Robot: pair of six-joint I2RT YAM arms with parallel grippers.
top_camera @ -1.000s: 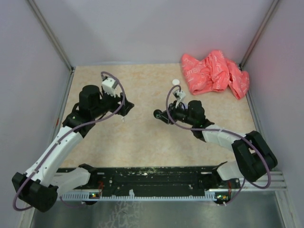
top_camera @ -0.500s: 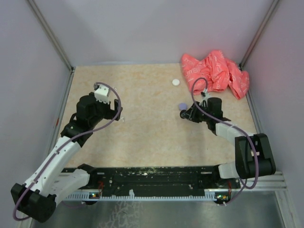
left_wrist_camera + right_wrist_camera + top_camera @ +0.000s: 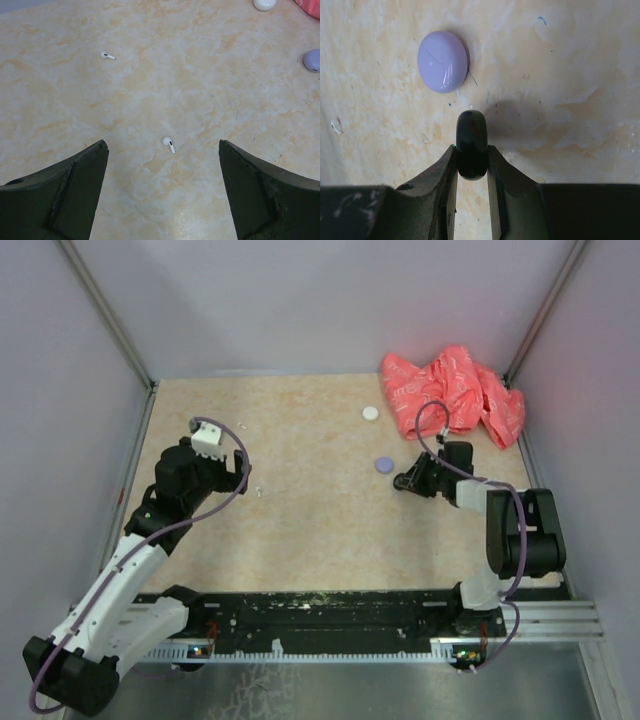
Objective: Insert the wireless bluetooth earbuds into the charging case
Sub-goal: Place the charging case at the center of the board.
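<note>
My left gripper [image 3: 243, 473] is open and empty, high over the table's left half. In the left wrist view a white earbud [image 3: 169, 144] lies flat between and just ahead of its fingertips [image 3: 98, 150]; it also shows in the top view [image 3: 258, 491]. A second white earbud [image 3: 106, 55] lies farther off to the left. My right gripper [image 3: 402, 481] is shut on a round black case [image 3: 472, 144], held on edge just above the table. A closed lavender case [image 3: 443, 61] lies just beyond it and to the left, as the top view [image 3: 383, 465] also shows.
A closed white round case [image 3: 371, 413] lies near the back, also at the top edge of the left wrist view [image 3: 264, 4]. A crumpled red-pink bag [image 3: 452, 392] fills the back right corner. Grey walls close in the table's sides.
My right gripper has swung right with the black case, uncovering the lavender case. My left gripper has drawn back to the left and toward the near edge.
</note>
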